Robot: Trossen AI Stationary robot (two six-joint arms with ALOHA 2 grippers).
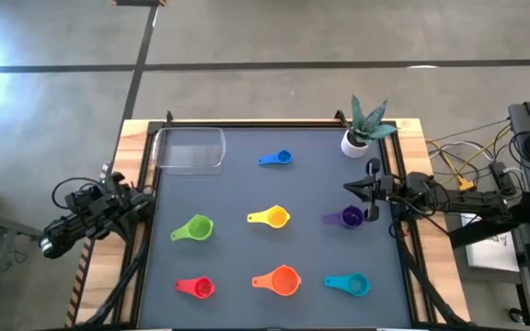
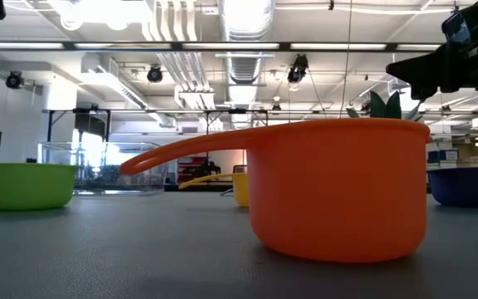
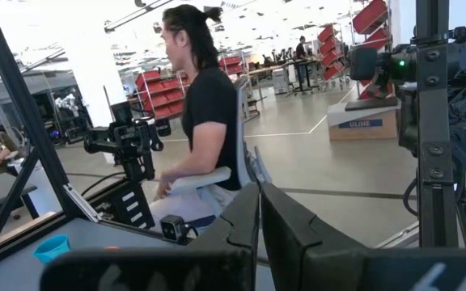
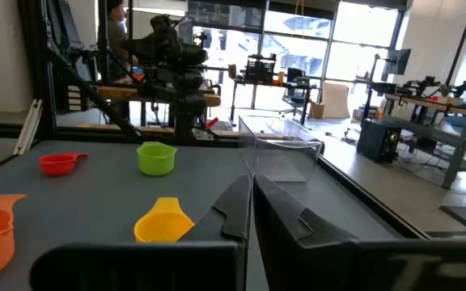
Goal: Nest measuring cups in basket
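Observation:
Seven measuring cups stand apart, upright on their bases on the dark table: blue (image 1: 277, 158), yellow (image 1: 270, 217), purple (image 1: 346, 217), green (image 1: 195, 228), red (image 1: 196, 288), orange (image 1: 280, 279) and teal (image 1: 351, 285). The clear basket (image 1: 190, 148) sits empty at the far left corner. My right gripper (image 1: 350, 188) is shut and hovers near the right edge, just beyond the purple cup, pointing left. In its wrist view (image 4: 251, 179) the yellow cup (image 4: 164, 221) lies ahead. My left gripper (image 1: 142, 196) is shut at the left edge, beside the green cup.
A small white pot with a green plant (image 1: 357, 138) stands at the far right corner. Black rails run along the table's left and right edges. A seated person (image 3: 205, 121) shows beyond the table in the left wrist view. Cables and equipment lie off the table's right side.

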